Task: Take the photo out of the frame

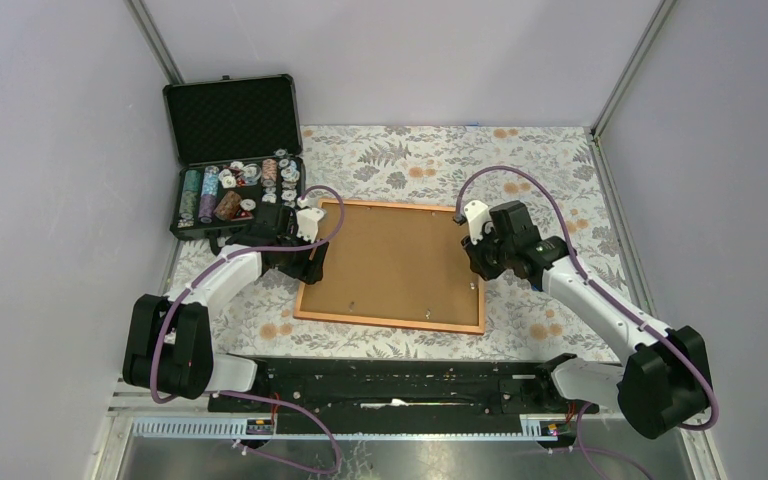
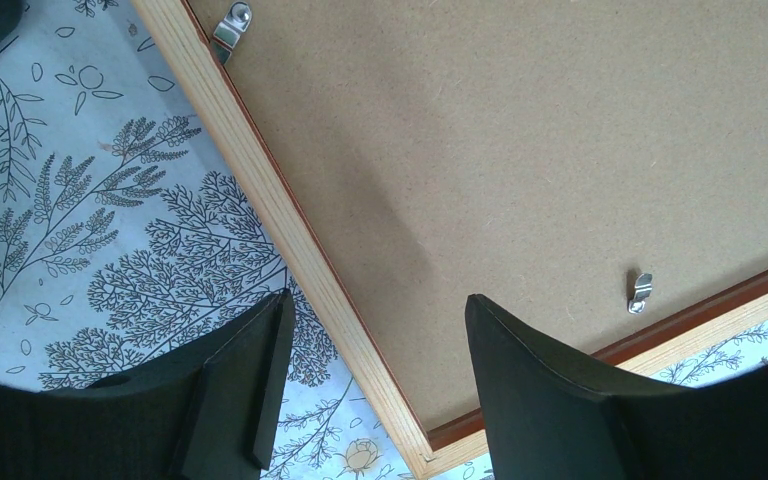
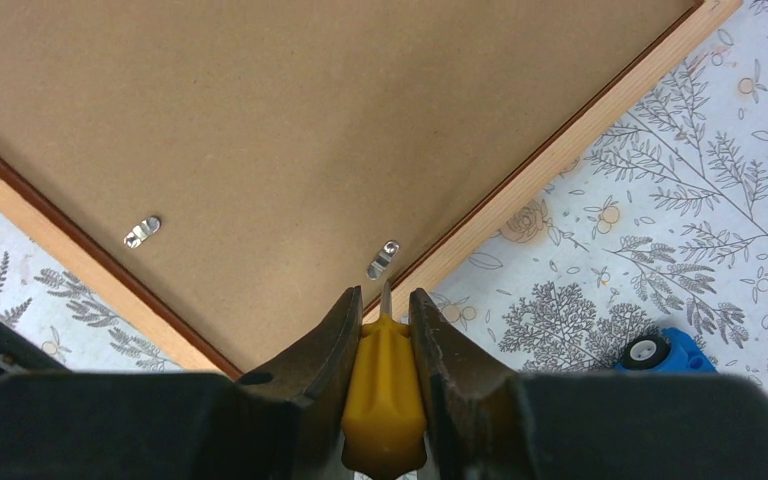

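Right end effector (image 3: 385, 300) is clamped tight on a yellow tool handle (image 3: 384, 400). The tool's thin metal tip lies just beside a small metal clip (image 3: 382, 259) near the frame's edge. The tabletop (image 1: 430, 160) is covered by a pale cloth printed with grey ferns and orange flowers, and plain grey-lilac walls close it in on three sides. The frame (image 1: 392, 322) lies face down at the centre of the top view. Its narrow wooden border is orange-red and surrounds a matte brown fibreboard back (image 1: 395, 260), so the photo is hidden. At the upper left of the top view, an open black foam-lined case (image 1: 235, 120) holds rows of poker chips (image 1: 225, 190). A blue toy car (image 3: 660, 352) sits at the lower right of the right wrist view. Left end effector (image 2: 375, 310) is spread wide and holds nothing. It straddles the frame's rail, with one finger over the cloth and the other over the fibreboard.
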You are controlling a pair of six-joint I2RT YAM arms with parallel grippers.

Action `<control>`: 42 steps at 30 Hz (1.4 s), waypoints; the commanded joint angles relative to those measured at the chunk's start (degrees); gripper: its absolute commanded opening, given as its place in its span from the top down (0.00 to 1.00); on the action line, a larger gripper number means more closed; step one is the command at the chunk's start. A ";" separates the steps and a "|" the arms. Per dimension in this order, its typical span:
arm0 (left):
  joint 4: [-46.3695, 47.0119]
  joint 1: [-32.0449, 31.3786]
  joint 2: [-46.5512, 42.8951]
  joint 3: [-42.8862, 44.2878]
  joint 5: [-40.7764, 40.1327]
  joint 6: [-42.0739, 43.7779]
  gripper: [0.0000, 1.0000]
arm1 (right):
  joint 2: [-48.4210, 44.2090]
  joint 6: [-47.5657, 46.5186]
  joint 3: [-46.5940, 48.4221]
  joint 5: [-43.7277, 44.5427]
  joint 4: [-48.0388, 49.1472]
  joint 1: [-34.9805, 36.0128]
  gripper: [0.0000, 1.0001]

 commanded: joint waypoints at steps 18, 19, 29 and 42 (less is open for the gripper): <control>2.24 0.17 -1.03 0.12 0.66 0.90 0.31 | 2.74 3.96 0.43 -6.16 3.44 0.12 1.00; 2.23 0.17 -0.97 0.11 0.67 0.95 0.31 | 3.05 4.02 0.58 -6.71 3.01 0.19 1.00; 2.24 0.17 -0.90 0.11 0.68 0.93 0.31 | 0.71 2.77 0.72 -6.75 -1.64 0.07 1.00; 2.31 0.17 -0.93 0.11 0.41 0.84 0.31 | 1.21 1.67 1.09 -7.33 -4.41 0.18 1.00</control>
